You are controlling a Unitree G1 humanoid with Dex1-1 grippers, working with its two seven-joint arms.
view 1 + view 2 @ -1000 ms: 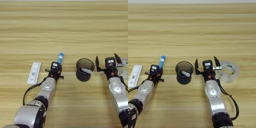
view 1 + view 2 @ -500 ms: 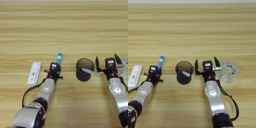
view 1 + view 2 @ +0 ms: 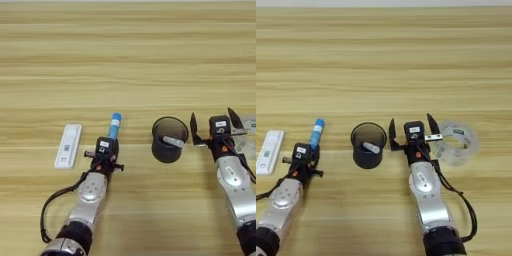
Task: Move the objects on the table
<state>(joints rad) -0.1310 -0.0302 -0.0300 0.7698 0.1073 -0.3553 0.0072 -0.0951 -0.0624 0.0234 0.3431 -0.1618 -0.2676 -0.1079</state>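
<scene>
A small blue tube (image 3: 114, 126) with a lighter blue cap lies pointing away from me, its near end inside my left gripper (image 3: 110, 141), which is shut on it. Just to its left, a flat white cassette (image 3: 68, 145) with a dark code mark lies on the wooden table (image 3: 125, 60). My right gripper (image 3: 410, 121) stands open at the right, fingers spread with nothing between them. It sits between a black cup and a clear ring.
The black round cup (image 3: 169, 140) holds a small white tube (image 3: 173, 141) and stands between the two arms. A clear tape-like ring (image 3: 458, 142) lies right of the right gripper, lower than its outer finger. The far half of the table is bare wood.
My left gripper has drawn back a little toward me, bringing the blue tube with it. The cassette, the cup and the right gripper have stayed put.
</scene>
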